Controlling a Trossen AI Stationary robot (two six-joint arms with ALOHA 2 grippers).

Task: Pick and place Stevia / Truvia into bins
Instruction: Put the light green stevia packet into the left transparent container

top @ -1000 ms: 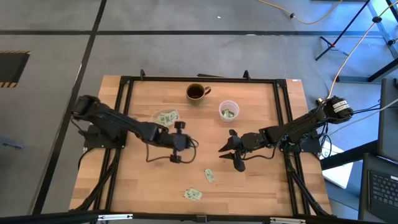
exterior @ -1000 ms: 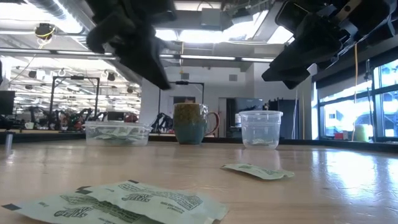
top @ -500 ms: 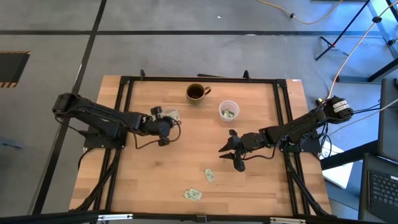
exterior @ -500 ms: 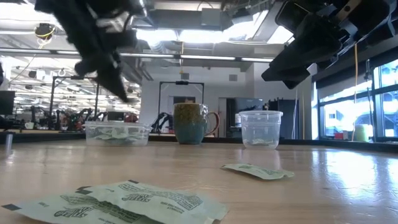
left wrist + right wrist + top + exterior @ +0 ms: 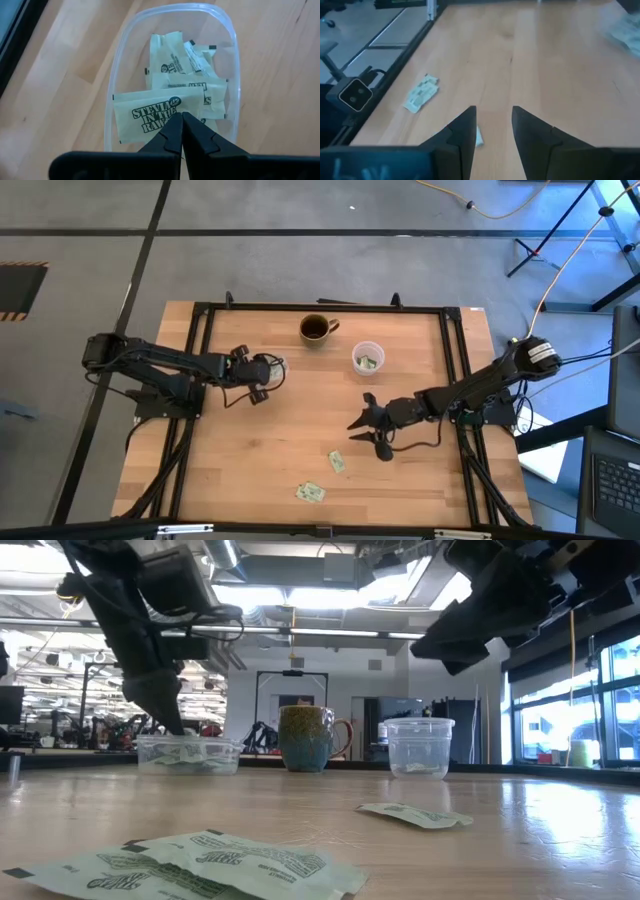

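Left gripper [image 5: 272, 370] is hovering over the shallow clear rounded-rectangular plastic tub [image 5: 116, 75], fingers pinched fully together. In the left wrist view a pale green "Stevia in the Raw" paper sachet [image 5: 150, 112] is sitting right at the fingertips; can't tell whether it's pinched or just lying in the tub. Tub is holding a small pile, at least four sachets visible there, overlapping, so exact count is unclear.

Next along the far side: a dark glazed ceramic mug with handle [image 5: 316, 328], not a bin, nothing to do there. Then the small round clear plastic cup [image 5: 367, 357], showing some green sachets inside; number not readable.

Right gripper [image 5: 362, 430] is hanging above the bare wooden table [image 5: 440, 480] near mid-table, fingers spread apart, nothing between them. It's sitting near one loose sachet [image 5: 336, 462] on the wood. Right wrist view is also showing a loose pair of sachets [image 5: 420, 93] further off, near the table edge; the low view suggests two packets overlapping there.

Progress, my read: mostly done. Both bins are already loaded. Left on the table: one single sachet plus the overlapping pair, so roughly three to go, and the right arm looks best placed for the nearest one.

Counts: two arms, two bins, one mug, two loose spots on the table.
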